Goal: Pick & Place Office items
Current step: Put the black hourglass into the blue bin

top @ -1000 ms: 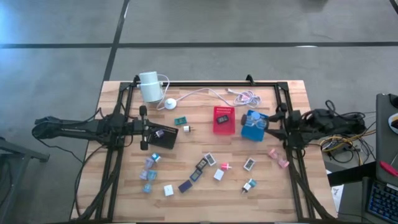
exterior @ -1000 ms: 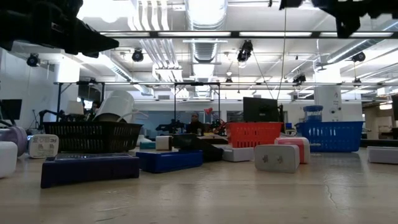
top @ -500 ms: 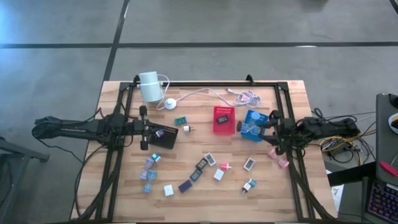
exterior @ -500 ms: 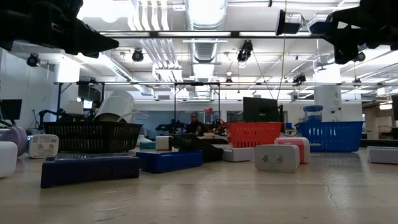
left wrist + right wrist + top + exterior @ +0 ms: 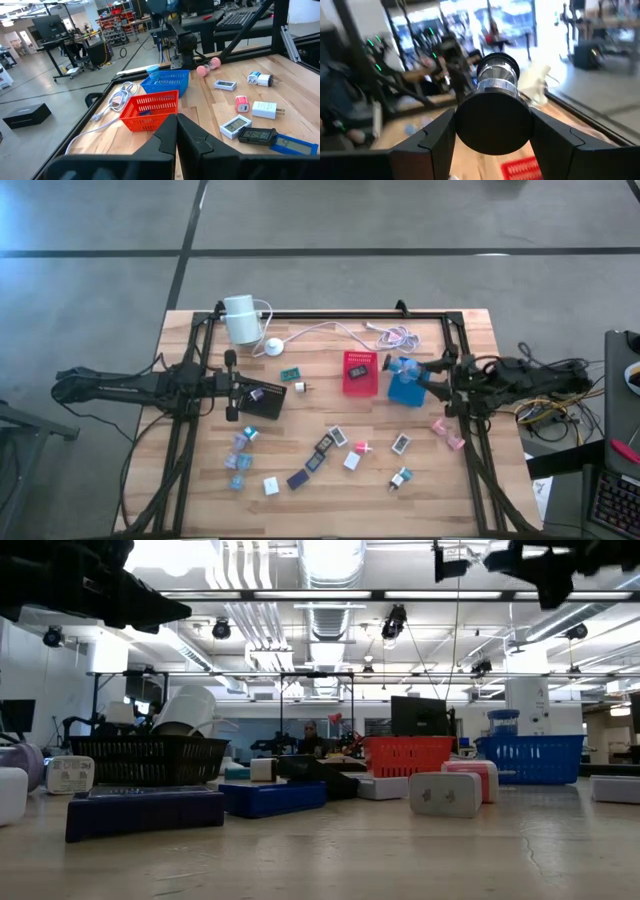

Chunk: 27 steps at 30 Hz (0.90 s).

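Overhead view of a wooden table point(image 5: 330, 495) framed by black rails, with an arm reaching in from each side. At right of centre, the right gripper point(image 5: 432, 370) hangs over the blue basket point(image 5: 404, 383). Its wrist camera shows the two fingers point(image 5: 432, 135) spread around a dark round object with a shiny metal end point(image 5: 495, 107), which it grips; what the object is cannot be told. It probably hovers here to drop that object into the basket. Beside it sits a red basket point(image 5: 359, 372) holding a dark item. At left of centre, the left gripper point(image 5: 230, 385) waits above the black tray point(image 5: 262, 397), fingers point(image 5: 192, 137) pressed together and holding nothing. The loose office items point(image 5: 330, 442), small white, teal, pink and dark pieces, lie scattered across the lower middle of the frame, apart from both grippers and not yet sorted. A white cylinder point(image 5: 240, 318) with its cable stands at upper left.
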Available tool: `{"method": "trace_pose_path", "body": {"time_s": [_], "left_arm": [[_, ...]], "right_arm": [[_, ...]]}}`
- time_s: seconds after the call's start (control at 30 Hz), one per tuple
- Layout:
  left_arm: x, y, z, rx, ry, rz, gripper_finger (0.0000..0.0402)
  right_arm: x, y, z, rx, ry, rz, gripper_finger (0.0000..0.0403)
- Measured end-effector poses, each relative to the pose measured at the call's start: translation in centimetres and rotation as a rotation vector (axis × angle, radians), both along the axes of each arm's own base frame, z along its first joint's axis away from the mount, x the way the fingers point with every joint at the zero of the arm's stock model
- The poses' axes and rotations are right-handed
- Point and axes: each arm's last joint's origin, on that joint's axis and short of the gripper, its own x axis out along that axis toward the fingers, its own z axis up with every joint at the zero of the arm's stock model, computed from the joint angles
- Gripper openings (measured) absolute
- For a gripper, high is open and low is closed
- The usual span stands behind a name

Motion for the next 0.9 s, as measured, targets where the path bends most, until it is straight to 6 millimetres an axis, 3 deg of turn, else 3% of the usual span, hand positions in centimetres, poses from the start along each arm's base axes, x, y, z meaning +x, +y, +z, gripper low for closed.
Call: {"method": "trace_pose_path", "body": {"time_s": [0.3,0.47,0.67,0.9], "left_arm": [[0.0,0.0,-0.1,0.000,0.007,0.000,0.0013],[0.0,0.0,-0.1,0.000,0.008,0.000,0.0012],[0.0,0.0,-0.1,0.000,0.008,0.000,0.0014],[0.0,0.0,-0.1,0.000,0.008,0.000,0.0016]], "right_arm": [[2.0,-0.1,9.3,0.097,0.554,-0.230,0.0206],[3.9,0.0,12.5,0.134,0.828,-0.337,0.0206],[7.5,0.1,13.1,0.188,1.049,-0.263,0.0206],[11.6,-0.7,10.6,0.212,1.262,-0.082,0.0206]]}}
